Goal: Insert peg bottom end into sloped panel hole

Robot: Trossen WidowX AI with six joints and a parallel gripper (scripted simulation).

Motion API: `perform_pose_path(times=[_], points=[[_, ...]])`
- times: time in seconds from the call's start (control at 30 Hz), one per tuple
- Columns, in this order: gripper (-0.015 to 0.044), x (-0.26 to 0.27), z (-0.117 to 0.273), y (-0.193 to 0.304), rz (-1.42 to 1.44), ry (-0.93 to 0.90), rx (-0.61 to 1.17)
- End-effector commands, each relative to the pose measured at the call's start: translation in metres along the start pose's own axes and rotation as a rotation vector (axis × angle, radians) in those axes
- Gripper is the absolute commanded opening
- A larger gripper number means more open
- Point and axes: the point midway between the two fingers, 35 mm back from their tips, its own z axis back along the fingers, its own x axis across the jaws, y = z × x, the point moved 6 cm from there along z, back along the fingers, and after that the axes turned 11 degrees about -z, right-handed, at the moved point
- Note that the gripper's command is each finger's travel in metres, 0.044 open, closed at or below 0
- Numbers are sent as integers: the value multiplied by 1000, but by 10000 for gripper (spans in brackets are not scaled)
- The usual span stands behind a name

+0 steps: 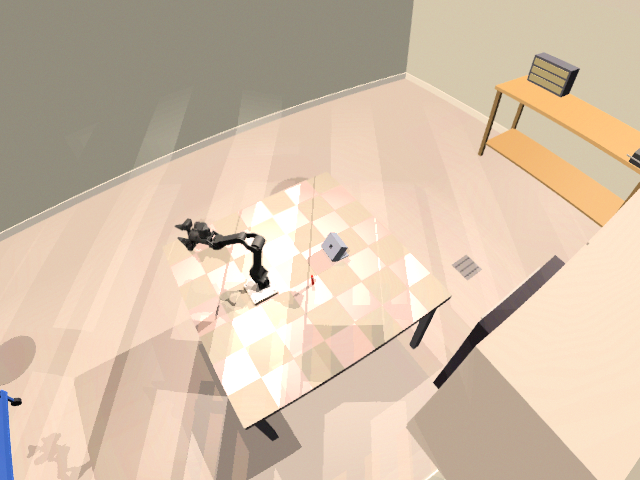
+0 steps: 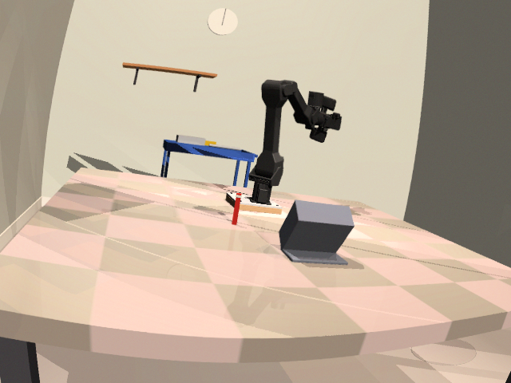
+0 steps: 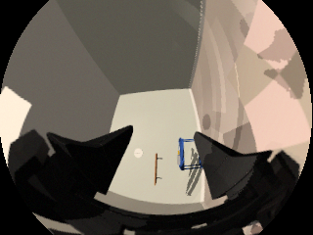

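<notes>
The fingers (image 1: 184,225) (image 2: 318,134) are spread wide, with nothing between them (the wrist view looks right through the gap to the far wall). The red peg (image 1: 312,280) (image 2: 235,212) stands upright on the bench (image 1: 356,330) (image 2: 164,297), apart from the fingers and outside the hole; in the exterior view its top end shows a pale band.

Taking the top edge of the top view as twelve, the grey sloped panel (image 1: 337,244) (image 2: 318,234) sits at about one o'clock from the peg, near it but not touching. Its dark hole (image 1: 331,246) shows in the tilted face there, while the exterior view gives only the panel's back.

Between eight and nine o'clock from the peg is the arm's base plate (image 1: 266,298) (image 2: 268,210). From that plate the black arm (image 1: 256,260) (image 2: 272,128) rises and bends over, bringing the fingers out to about ten o'clock, raised above bench height.

Farther out, a wooden shelf unit (image 1: 568,111) stands at two o'clock from the peg, and a blue cart (image 1: 5,439) (image 2: 210,152) (image 3: 181,154) at eight.
</notes>
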Motion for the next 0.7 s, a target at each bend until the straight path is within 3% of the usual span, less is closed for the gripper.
perform_pose_path(times=[0.0, 0.67], points=[[426, 0, 0, 0, 1, 0, -1], [440, 10, 11, -77, 170, 65, -228]])
